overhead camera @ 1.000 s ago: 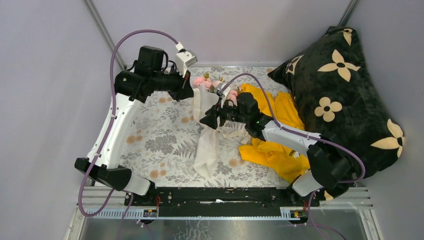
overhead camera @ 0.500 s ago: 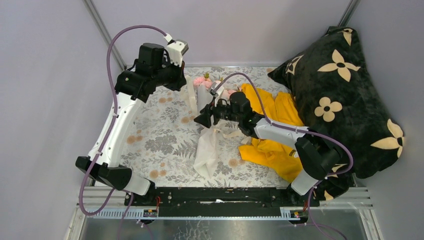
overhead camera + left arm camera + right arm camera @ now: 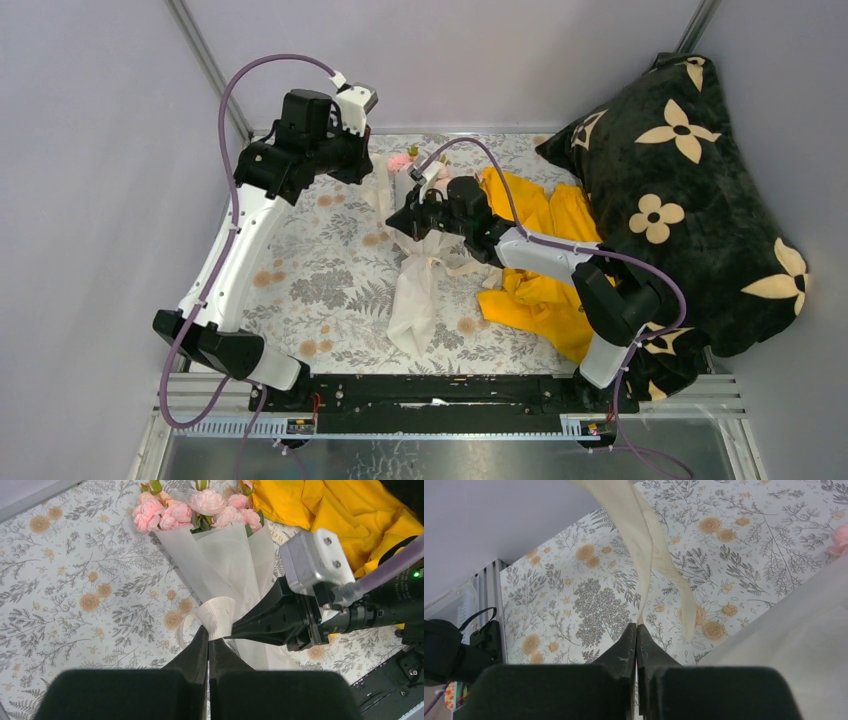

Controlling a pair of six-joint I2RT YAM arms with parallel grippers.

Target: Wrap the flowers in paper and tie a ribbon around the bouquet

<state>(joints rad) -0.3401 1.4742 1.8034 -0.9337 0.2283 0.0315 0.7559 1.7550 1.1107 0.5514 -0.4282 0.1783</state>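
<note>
Left gripper (image 3: 208, 639): jaws together, pinching the ribbon (image 3: 216, 616) at the very tips. A cream loop curls up just past them.

Right gripper (image 3: 636, 629): jaws pressed together on the ribbon too. A twisted strand climbs up and away from the tips, clear of the cloth (image 3: 75, 580).

My right gripper comes in from the left one's right side. Both sets of tips are well apart, raised above the table.

Beyond the left tips the paper (image 3: 220, 565) cone widens away from me, lying flat on the floral cloth.

At the cone's far mouth are the flowers (image 3: 200, 507), pink, with green leaves among them.

Right of the blooms, touching their edge, is a yellow garment (image 3: 345, 515).

Seen from above, a black pillow (image 3: 690, 180) lies past the garment, well off to my right.
</note>
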